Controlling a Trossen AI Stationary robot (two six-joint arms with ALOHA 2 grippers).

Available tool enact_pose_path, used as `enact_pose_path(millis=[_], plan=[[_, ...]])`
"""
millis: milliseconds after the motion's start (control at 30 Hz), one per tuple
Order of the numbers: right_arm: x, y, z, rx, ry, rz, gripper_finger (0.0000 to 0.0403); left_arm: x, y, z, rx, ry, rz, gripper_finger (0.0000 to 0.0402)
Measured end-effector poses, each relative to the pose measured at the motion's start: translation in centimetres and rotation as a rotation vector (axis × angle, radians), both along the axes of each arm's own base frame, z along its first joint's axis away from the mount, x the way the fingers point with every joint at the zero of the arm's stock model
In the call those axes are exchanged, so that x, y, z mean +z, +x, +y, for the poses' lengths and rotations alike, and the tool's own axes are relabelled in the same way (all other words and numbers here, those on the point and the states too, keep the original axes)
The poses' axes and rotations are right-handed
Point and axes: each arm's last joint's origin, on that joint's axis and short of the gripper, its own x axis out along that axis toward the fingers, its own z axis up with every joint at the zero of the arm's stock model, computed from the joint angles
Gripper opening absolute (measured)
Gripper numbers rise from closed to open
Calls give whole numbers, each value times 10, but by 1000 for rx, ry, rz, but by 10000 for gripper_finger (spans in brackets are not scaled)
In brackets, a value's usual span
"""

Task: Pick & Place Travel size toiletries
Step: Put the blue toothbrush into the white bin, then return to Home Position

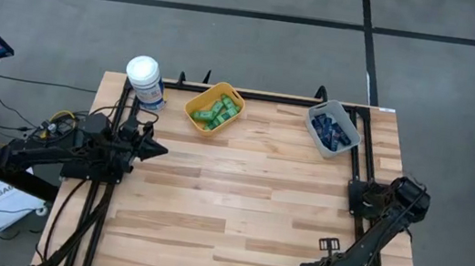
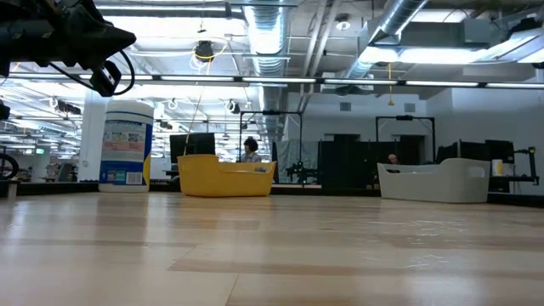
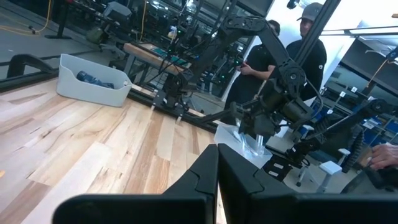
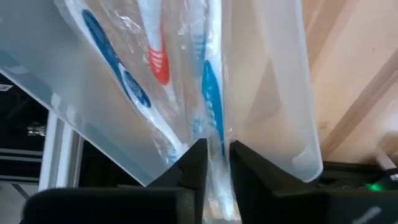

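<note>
Right gripper [image 4: 213, 163]: jaws pinching a wrapped toothbrush [image 4: 210, 99] inside the clear bin [image 4: 273, 93]; slack grip risks dropping it. Left gripper [image 3: 217, 180]: jaws together, beside canister [image 1: 145, 80].

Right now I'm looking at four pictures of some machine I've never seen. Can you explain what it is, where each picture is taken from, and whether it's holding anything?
It is a robot with two dark arms at a wooden table, and each arm ends in a two-finger gripper. One picture looks straight down from above, one looks level across the tabletop, and the other two come from cameras on the arms' wrists.

On the table's far side stand a white-lidded canister, a yellow bin of green bottles and a grey bin of navy tubes.

The left gripper hovers over the table near the canister, shut and empty. The right gripper is at a clear bin of wrapped toothbrushes, by the table's near right corner. I cannot tell whether it grips one.
</note>
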Motion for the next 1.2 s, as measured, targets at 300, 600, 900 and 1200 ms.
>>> enact_pose_path(millis=[300, 600, 900, 1200], plan=[[15, 8, 3, 31, 69, -46, 146, 0, 0, 0, 0, 0, -1, 1], [116, 44, -30, 90, 47, -531, 163, 1, 0, 0, 0, 3, -8, 1], [231, 3, -157, -143, -159, -1198, 77, 2, 0, 0, 0, 5, -16, 1], [204, -80, -235, -341, -185, -1527, 10, 2, 0, 0, 0, 7, -19, 1]])
